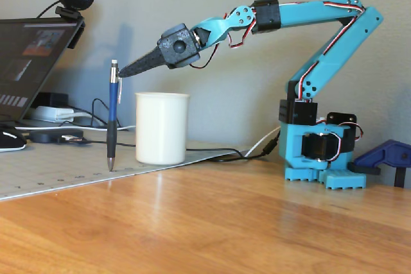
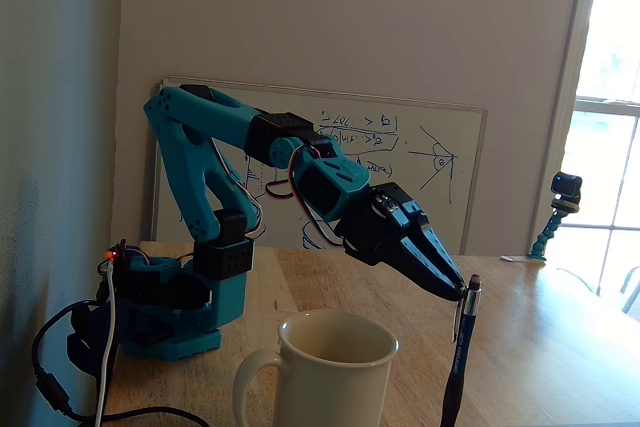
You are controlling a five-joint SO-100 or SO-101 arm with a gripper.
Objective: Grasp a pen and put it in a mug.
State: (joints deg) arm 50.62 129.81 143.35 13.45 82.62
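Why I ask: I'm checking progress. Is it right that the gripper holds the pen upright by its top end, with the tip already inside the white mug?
Not quite. The gripper does hold the pen upright by its top end, but the tip is outside the mug, hanging beside it just above the mat, as a fixed view shows.
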